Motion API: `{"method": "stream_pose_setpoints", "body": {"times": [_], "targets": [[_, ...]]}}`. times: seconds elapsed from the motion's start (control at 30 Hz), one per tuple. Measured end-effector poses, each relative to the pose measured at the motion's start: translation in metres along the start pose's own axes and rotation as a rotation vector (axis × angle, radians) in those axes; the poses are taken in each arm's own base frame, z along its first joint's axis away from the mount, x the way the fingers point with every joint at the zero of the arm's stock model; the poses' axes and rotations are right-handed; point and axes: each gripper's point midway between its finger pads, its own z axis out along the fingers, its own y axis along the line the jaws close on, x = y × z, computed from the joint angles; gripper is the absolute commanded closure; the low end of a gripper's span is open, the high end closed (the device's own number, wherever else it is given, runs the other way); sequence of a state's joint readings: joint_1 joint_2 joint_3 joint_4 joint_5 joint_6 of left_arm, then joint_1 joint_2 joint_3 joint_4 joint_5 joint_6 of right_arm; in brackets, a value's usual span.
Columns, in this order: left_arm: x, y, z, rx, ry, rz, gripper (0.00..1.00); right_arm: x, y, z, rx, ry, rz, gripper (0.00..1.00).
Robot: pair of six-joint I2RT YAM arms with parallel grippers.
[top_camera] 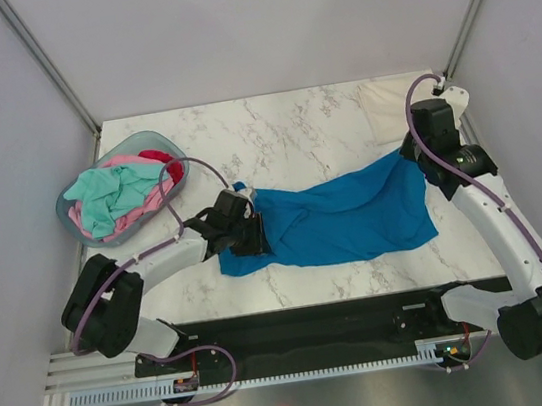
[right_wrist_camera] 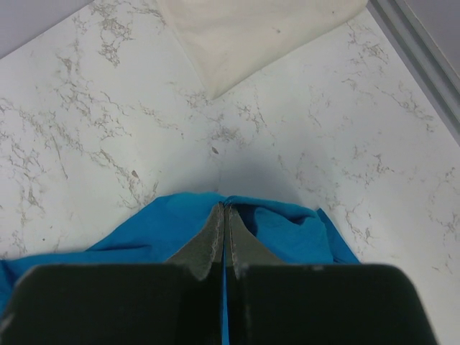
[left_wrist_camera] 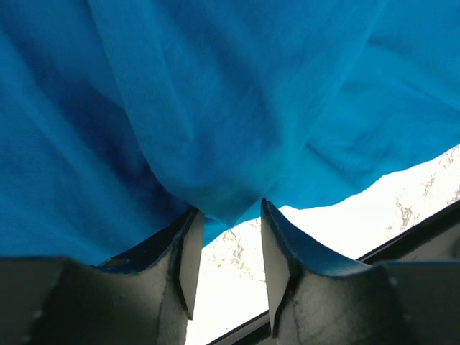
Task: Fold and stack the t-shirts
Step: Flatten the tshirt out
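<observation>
A bright blue t-shirt (top_camera: 338, 216) lies stretched across the middle of the marble table. My left gripper (top_camera: 243, 222) is at its left end. In the left wrist view (left_wrist_camera: 230, 208) the jaws stand apart, and a fold of the blue cloth (left_wrist_camera: 215, 108) hangs down to the fingertips with bare marble showing in the gap. My right gripper (top_camera: 416, 157) is at the shirt's far right corner, shut on the blue cloth (right_wrist_camera: 158, 230) in the right wrist view (right_wrist_camera: 223, 208). A cream t-shirt (top_camera: 384, 106) lies at the back right; it also shows in the right wrist view (right_wrist_camera: 251, 36).
A pale blue-grey oval basket (top_camera: 131, 139) stands at the back left, holding a mint green shirt (top_camera: 108, 191), a pink one (top_camera: 137, 219) and a red one (top_camera: 164, 162). The black base rail (top_camera: 318, 323) runs along the near edge.
</observation>
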State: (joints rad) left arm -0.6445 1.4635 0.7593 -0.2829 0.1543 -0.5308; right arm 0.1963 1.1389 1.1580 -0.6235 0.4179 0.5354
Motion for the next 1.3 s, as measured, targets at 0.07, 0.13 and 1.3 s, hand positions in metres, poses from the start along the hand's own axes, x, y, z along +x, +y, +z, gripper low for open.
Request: {"method": "stream_pose_setpoints", "body": {"times": [0.07,0.13,1.3], "targets": [[-0.002,-0.001,0.000,-0.003,-0.004,-0.002,0.67,-0.002,-0.001,-0.002,-0.002,-0.008,0.005,1.00],[-0.005,-0.003,0.000,-0.002,-0.010,-0.003,0.86,-0.004,-0.001,-0.004,-0.004,-0.012,0.008,1.00],[-0.059,-0.016,-0.135,0.125,-0.131,-0.213,0.98,-0.040,-0.023,-0.086,-0.169,-0.119,0.215,1.00]]}}
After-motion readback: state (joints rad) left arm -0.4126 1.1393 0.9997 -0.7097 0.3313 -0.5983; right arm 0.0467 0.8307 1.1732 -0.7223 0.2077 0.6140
